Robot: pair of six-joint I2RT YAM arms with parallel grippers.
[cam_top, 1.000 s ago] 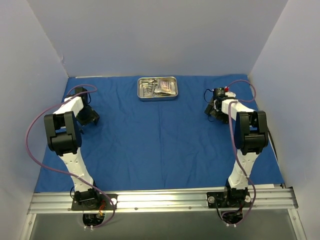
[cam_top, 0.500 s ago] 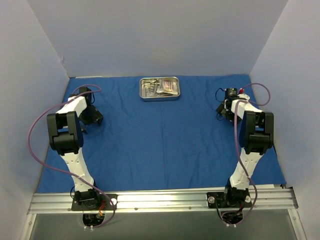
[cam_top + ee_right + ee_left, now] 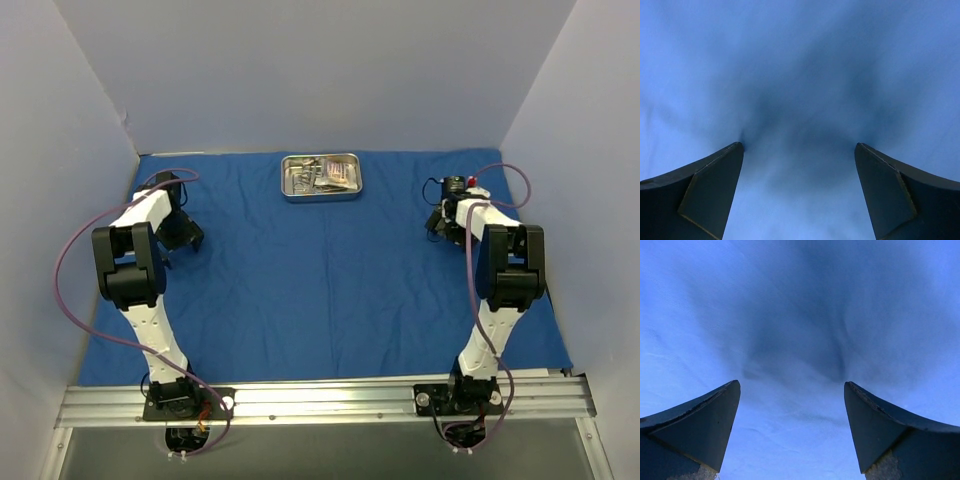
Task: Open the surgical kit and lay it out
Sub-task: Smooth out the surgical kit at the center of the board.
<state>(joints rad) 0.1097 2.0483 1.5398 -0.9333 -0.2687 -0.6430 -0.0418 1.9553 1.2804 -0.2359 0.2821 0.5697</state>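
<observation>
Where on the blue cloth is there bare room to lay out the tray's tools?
The widest bare patch of the blue cloth lies between the left gripper and the right gripper, from the steel tray down to the near rail. Both far corners beside the tray are bare too. Only the tray is crowded.

The royal-blue cloth wrap [image 3: 320, 270] is matt woven fabric, softly creased. The small tray [image 3: 320, 198] is shiny bare steel. The left arm [image 3: 140, 280] and right arm [image 3: 495, 300] have smooth white plastic shells. The jaws look matt and dark. The front rail [image 3: 320, 398] is brushed metal.
</observation>
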